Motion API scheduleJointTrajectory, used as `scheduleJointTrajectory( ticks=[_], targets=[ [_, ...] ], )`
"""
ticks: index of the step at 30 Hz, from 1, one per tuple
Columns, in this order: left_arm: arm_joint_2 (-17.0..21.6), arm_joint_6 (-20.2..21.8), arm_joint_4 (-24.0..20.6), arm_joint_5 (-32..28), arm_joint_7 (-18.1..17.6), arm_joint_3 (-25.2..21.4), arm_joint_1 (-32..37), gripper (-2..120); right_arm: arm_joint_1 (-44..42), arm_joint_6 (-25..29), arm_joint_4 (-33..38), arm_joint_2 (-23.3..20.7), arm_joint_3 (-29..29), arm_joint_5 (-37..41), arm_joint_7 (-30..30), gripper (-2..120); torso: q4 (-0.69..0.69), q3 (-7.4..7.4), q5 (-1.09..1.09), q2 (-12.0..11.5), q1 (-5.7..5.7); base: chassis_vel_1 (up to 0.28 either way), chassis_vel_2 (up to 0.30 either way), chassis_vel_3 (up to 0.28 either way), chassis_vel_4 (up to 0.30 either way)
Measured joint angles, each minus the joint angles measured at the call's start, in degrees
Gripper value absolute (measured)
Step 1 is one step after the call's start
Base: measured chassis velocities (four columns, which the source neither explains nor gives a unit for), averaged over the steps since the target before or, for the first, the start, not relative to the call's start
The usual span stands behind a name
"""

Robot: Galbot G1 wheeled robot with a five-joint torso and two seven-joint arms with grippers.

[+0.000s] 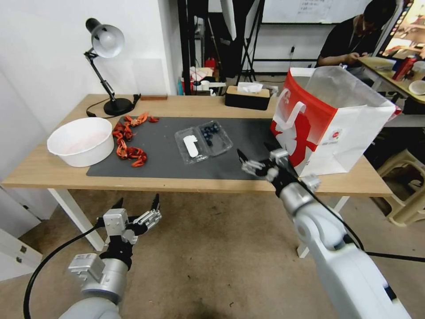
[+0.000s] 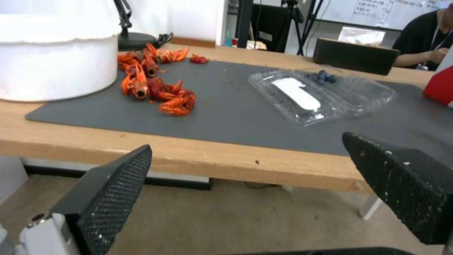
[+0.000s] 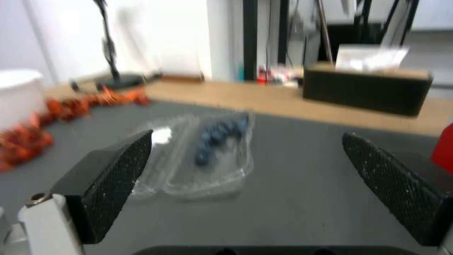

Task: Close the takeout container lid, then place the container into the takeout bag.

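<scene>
Right gripper: right gripper [image 1: 253, 162] hangs over the near edge of the counter [image 1: 195, 184], jaws spread wide and empty, pointed at the takeout container [image 1: 203, 141].
Why there: judging by the aim, it is lined up to reach the open clamshell; nothing is touched yet.
Right arm: stretched forward from the shoulder, wrist roughly level, just beside the takeout bag [image 1: 330, 119].
Left gripper: left gripper [image 1: 137, 210] waits above counter height, in front of the counter's near edge, jaws apart and empty; its arm is tucked low.
Takeout container: lies flat and fully open on the dark mat [image 1: 159, 164], blueberries [image 1: 210, 132] in the tray half.
Lid: the lid [image 1: 191, 145] rests label-up on the mat beside the tray, toward the crayfish [image 1: 128, 141]; not yet closed.
Takeout bag: stands upright on the counter's right end, mouth open, ready to receive.
Other: white bowl [image 1: 81, 141] far left, well apart.
</scene>
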Motion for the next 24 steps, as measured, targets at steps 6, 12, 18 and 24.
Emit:
scheduleJointTrajectory(
  ticks=[6, 12, 18, 24],
  targets=[
    [-0.5, 0.0, 0.9, 0.5, 0.2, 0.0, 0.0, 100, 11.2, -8.2, -6.1, 0.9, -6.1, 2.2, 5.4, 100, 0.03, 0.0, 0.0, 0.0, 0.0, 0.0, 0.0, 0.0, 0.0],
    [-0.7, -0.8, 1.7, 0.4, 0.3, -0.2, 0.1, 100, 20.7, -18.2, -11.6, 3.0, -10.9, 2.8, 10.2, 100, 0.0, -0.01, -0.02, 0.0, -0.01, 0.0, 0.0, 0.0, 0.0],
    [-0.7, -1.3, 2.1, 0.3, 0.4, -0.4, 0.3, 100, 24.6, -24.0, -14.7, 3.5, -13.3, 5.3, 11.0, 100, 0.0, -0.01, 0.0, 0.0, -0.01, 0.0, 0.0, 0.0, 0.0],
    [-0.9, -1.6, 2.3, 0.3, 0.5, -0.4, 0.4, 100, 28.0, -25.0, -19.6, 4.1, -16.6, 4.7, 11.0, 100, 0.0, -0.01, 0.0, 0.0, -0.01, 0.0, 0.0, 0.0, 0.0]
  ],
)
